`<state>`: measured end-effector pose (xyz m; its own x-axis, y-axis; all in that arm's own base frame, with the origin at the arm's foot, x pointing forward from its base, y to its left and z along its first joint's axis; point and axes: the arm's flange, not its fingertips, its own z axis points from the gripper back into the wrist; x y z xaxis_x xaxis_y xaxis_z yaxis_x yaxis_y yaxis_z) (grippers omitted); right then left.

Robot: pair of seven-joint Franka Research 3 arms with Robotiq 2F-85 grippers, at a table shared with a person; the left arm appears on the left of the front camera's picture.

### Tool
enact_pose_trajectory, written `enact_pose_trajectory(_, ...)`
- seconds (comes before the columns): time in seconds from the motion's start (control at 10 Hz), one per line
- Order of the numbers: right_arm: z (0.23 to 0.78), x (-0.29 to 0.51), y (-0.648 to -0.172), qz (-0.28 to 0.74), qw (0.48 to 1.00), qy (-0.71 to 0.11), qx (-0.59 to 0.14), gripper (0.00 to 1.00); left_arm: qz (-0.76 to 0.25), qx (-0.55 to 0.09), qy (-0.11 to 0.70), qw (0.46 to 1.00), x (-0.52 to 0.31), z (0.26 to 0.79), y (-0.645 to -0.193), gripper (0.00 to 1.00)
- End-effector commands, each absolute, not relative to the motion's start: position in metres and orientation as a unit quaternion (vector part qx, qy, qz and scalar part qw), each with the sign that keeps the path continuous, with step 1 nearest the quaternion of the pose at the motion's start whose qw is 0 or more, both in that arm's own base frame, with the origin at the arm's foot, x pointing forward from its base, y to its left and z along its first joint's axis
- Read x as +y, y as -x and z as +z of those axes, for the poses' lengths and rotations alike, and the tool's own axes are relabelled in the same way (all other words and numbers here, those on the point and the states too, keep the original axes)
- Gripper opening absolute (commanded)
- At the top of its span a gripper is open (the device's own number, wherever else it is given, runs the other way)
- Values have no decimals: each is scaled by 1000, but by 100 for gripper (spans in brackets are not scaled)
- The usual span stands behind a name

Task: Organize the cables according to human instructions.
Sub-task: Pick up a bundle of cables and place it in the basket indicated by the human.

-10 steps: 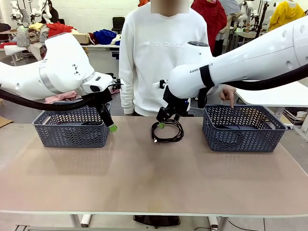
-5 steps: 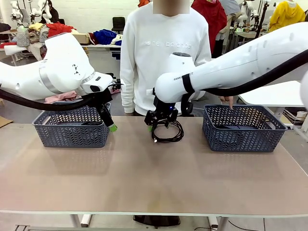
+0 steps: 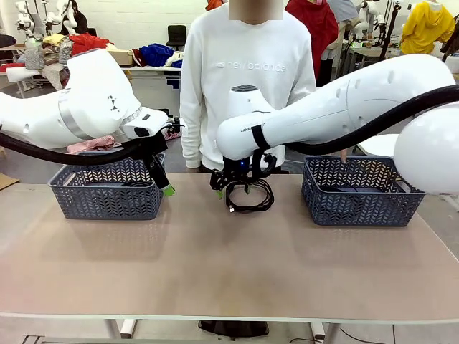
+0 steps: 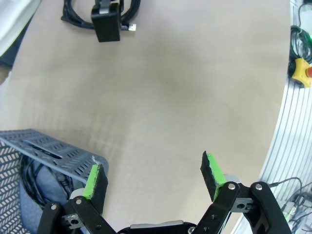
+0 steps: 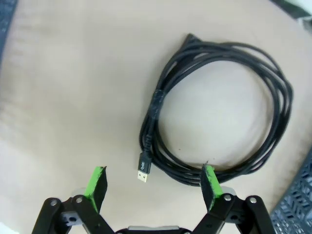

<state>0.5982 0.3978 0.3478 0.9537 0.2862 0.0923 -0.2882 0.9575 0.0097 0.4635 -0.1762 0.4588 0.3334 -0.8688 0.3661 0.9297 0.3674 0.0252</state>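
Note:
One coiled black cable (image 3: pixel 252 199) lies on the table in front of the person. My right gripper (image 3: pixel 231 188) hovers over the coil's left edge, open. In the right wrist view the cable (image 5: pixel 152 109) is a round loop, and its plug end (image 5: pixel 143 173) lies between the open fingers of my right gripper (image 5: pixel 153 179), untouched. My left gripper (image 3: pixel 166 188) hangs open and empty by the right corner of the left basket (image 3: pixel 106 199). From the left wrist my left gripper (image 4: pixel 153 175) looks over bare table, with another black cable (image 4: pixel 35 176) inside that basket (image 4: pixel 51 152).
A second grey basket (image 3: pixel 362 201) stands at the right with something dark inside. The person stands at the far edge, one finger (image 3: pixel 343 153) pointing down at that basket. The table's front half is bare. A yellow button box (image 4: pixel 301 70) sits beyond the table edge.
My right arm has swung left and lowered its open gripper over the coil's left side. The left arm has stayed put.

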Motion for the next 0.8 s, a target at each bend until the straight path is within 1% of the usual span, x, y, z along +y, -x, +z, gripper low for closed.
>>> enact_pose_trajectory(0.0,348,413,-614,109,993,14,-38,100,-555,-159,95,811,-174,459,-465,100)
enact_pose_trajectory(0.7,321,418,-640,40,999,-1,-31,100,-555,-159,95,811,-174,459,-465,100)
